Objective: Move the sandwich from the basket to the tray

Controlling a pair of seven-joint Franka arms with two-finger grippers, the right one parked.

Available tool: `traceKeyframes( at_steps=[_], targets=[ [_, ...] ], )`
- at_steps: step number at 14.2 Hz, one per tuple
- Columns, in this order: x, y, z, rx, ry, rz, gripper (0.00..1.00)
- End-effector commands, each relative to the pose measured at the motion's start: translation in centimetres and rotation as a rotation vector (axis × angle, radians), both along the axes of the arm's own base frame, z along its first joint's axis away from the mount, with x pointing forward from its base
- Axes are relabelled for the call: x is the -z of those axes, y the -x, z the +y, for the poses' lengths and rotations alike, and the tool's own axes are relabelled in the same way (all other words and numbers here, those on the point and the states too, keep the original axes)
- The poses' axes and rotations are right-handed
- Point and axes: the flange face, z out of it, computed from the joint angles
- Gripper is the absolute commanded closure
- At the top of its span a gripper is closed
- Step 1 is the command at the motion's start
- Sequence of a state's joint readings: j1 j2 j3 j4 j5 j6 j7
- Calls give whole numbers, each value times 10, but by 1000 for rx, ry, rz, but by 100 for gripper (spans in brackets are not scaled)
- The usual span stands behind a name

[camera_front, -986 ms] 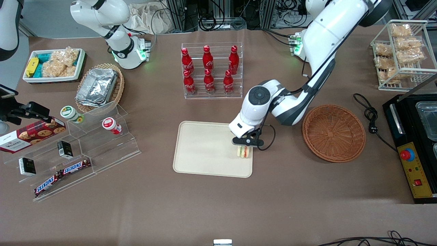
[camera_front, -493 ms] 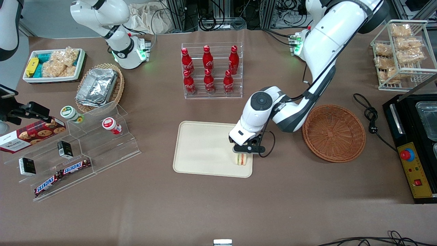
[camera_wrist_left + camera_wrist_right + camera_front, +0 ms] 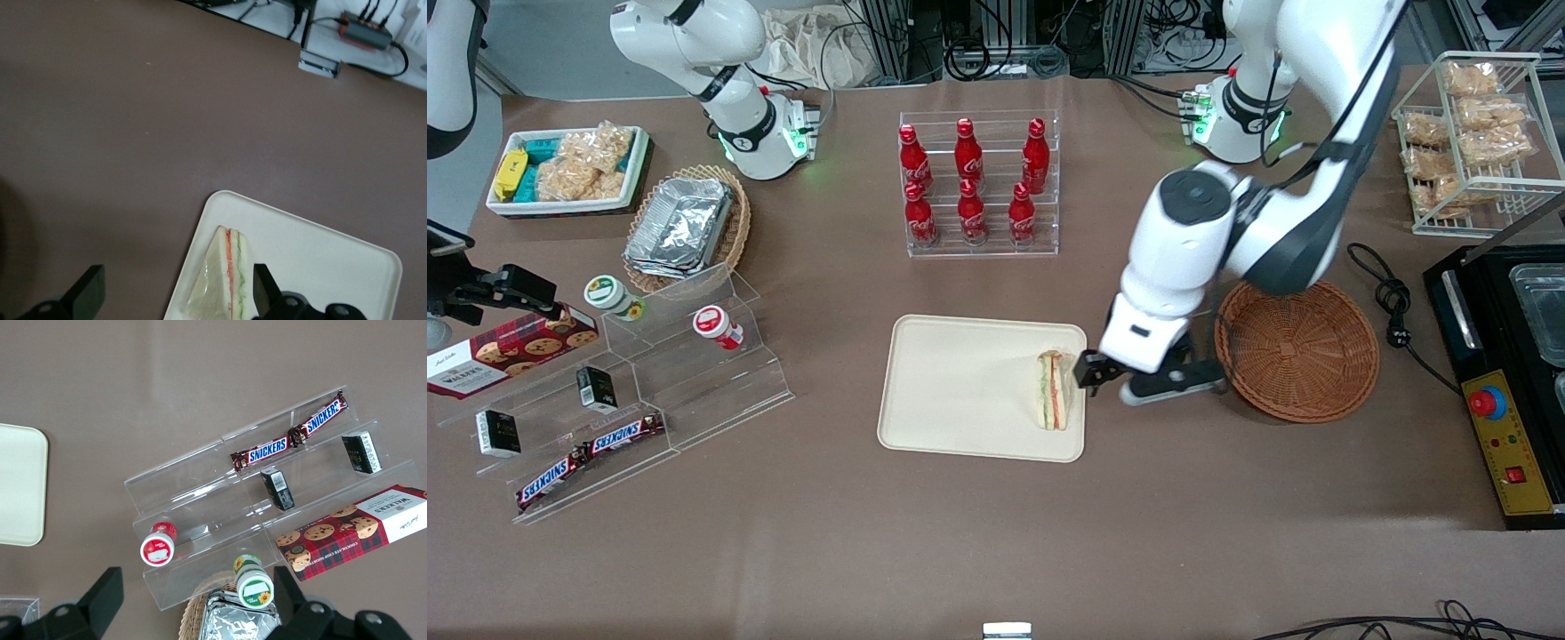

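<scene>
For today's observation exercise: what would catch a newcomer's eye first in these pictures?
Probably the sandwich, lying on the tray at its edge toward the working arm's end. Beside it the open gripper hangs between tray and empty basket. Red bottles stand farther from the front camera.

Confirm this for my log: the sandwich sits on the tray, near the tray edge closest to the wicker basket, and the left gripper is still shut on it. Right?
Not quite. The sandwich does lie on the tray at the edge nearest the basket, but the gripper is open and apart from it, between tray and basket. The front view shows this; the left wrist view shows the sandwich free.
</scene>
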State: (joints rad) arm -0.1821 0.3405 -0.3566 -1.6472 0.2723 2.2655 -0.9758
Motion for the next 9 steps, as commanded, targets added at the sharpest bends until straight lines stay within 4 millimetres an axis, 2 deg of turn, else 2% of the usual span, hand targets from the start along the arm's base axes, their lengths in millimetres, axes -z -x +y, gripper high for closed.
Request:
traceKeyframes(
  at_steps=[1,2,3,4,5,7,9],
  targets=[
    [-57,-13,39,-55,-18,41,0],
    [-78,-11,47,-18,-22,76,0],
    [-93,-12,67,17,-27,125,0],
    [-105,-10,91,54,-23,170,0],
    [-120,-9,135,60,-4,206,0],
    [-146,19,158,154,-35,289,0],
    [-164,48,185,243,-88,357,0]
  ],
)
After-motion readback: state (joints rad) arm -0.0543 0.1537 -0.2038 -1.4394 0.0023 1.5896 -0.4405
